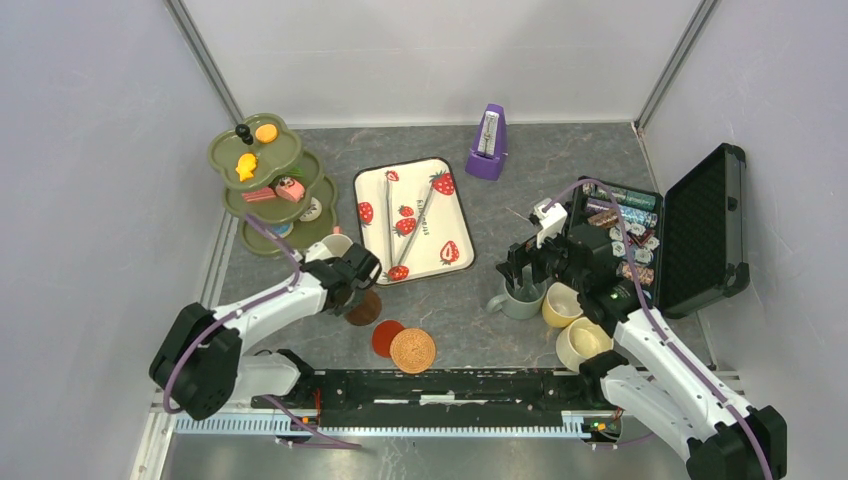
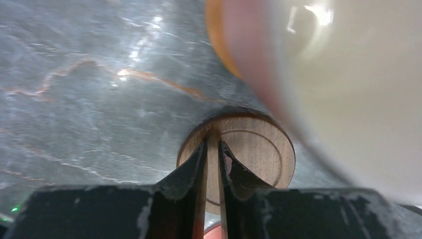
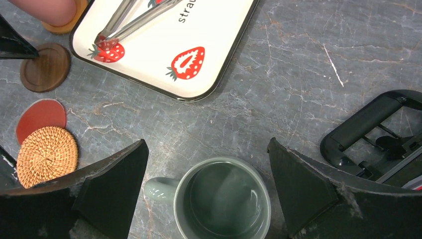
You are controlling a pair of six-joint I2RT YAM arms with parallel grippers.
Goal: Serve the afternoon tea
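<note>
My left gripper point(image 2: 212, 142) hovers just over a round brown wooden coaster point(image 2: 259, 149), its jaws drawn to a thin slit with nothing in it. Close behind it stands the pink mug point(image 2: 348, 89) on an orange-rimmed coaster point(image 2: 219, 45). From above, the left gripper point(image 1: 358, 288) sits between that mug point(image 1: 335, 245) and the brown coaster point(image 1: 364, 310). My right gripper point(image 3: 207, 142) is wide open above the grey-green mug point(image 3: 224, 199), not touching it. Yellow point(image 1: 562, 303) and cream point(image 1: 583, 342) mugs stand beside it. Toy pastries point(image 1: 247, 165) sit on the olive tiered stand point(image 1: 226, 150).
A red coaster point(image 3: 41, 117) and a wicker coaster point(image 3: 47, 155) lie near the front. The strawberry tray point(image 1: 440, 180) with tongs point(image 1: 420, 210) is in the middle, the purple metronome point(image 1: 487, 143) behind it. The open black case point(image 1: 700, 230) stands right of the mugs.
</note>
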